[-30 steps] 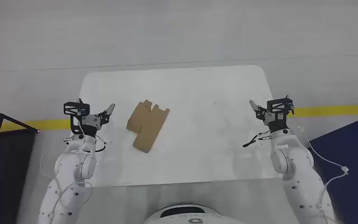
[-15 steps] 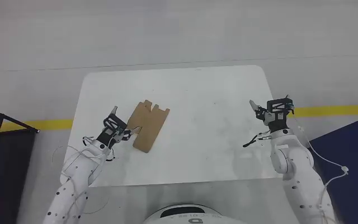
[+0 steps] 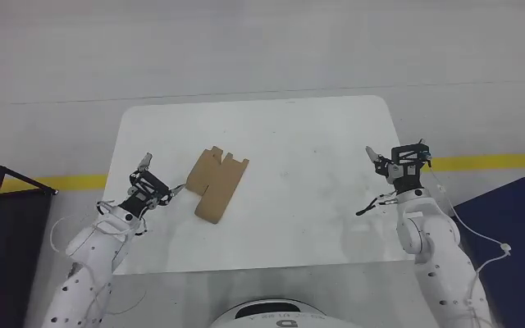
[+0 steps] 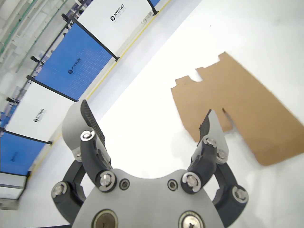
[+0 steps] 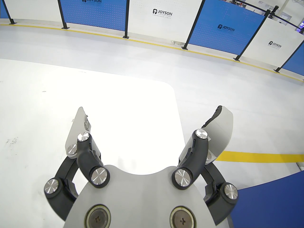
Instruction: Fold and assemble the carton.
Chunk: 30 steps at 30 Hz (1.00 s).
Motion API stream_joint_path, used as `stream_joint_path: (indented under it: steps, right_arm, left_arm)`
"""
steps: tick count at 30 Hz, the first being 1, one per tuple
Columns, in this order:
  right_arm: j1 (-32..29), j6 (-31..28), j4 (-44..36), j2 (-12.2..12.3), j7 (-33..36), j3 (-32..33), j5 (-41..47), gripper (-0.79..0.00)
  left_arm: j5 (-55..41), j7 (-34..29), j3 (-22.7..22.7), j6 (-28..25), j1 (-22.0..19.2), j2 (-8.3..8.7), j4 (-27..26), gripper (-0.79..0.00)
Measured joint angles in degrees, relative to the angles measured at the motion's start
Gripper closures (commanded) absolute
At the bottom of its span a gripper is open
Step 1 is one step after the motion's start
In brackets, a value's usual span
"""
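Note:
A flat, unfolded brown carton point(image 3: 216, 184) lies on the white table point(image 3: 312, 139), left of its middle. My left gripper point(image 3: 161, 174) hangs open just left of the carton, apart from it, with nothing between its fingers. In the left wrist view the carton point(image 4: 235, 105) lies just beyond one fingertip of the open left gripper point(image 4: 146, 107). My right gripper point(image 3: 395, 151) stands open and empty at the table's right edge, far from the carton. In the right wrist view the right gripper point(image 5: 150, 109) is over bare table near the rounded corner.
The table's right half point(image 3: 328, 197) is bare. A yellow floor line point(image 3: 484, 161) runs past both sides of the table. A black stand point(image 3: 20, 182) sits on the floor at the left, and a dark blue mat point(image 3: 504, 209) at the right.
My left gripper swung in toward the carton's left edge, then drew back slightly to the left. The carton and the right arm have not moved.

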Motion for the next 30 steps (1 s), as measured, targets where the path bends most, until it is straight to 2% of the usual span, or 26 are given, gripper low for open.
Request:
stream_joint_path:
  steps: [2,5,9,12,17,21,30]
  right_arm:
    - [0.00,0.00,0.00,0.00,0.00,0.00,0.00,-0.785]
    - [0.00,0.00,0.00,0.00,0.00,0.00,0.00,-0.785]
    - [0.00,0.00,0.00,0.00,0.00,0.00,0.00,-0.785]
    - [0.00,0.00,0.00,0.00,0.00,0.00,0.00,-0.785]
    - [0.00,0.00,0.00,0.00,0.00,0.00,0.00,-0.785]
    - [0.00,0.00,0.00,0.00,0.00,0.00,0.00,-0.785]
    - [0.00,0.00,0.00,0.00,0.00,0.00,0.00,-0.785]
  left_arm:
    - [7.41,4.67,-0.46,-0.49,1.61,0.48,-0.64,-0.785]
    - [13.30,9.44,-1.07,-0.61,3.36,1.01,-0.68,-0.785]
    - [18.07,8.09,0.74,1.20,2.54,1.11,1.50,-0.785]
    - [19.82,7.91,3.86,1.47,0.85,0.97,3.56,-0.785]
    - [26.74,3.59,8.47,2.80,-2.32,0.82,6.81,-0.785]
    - [26.78,2.41,9.72,4.43,-3.71,0.64,8.47,-0.785]
    - [23.27,11.63,8.91,2.76,-2.53,1.27,7.14,-0.785]
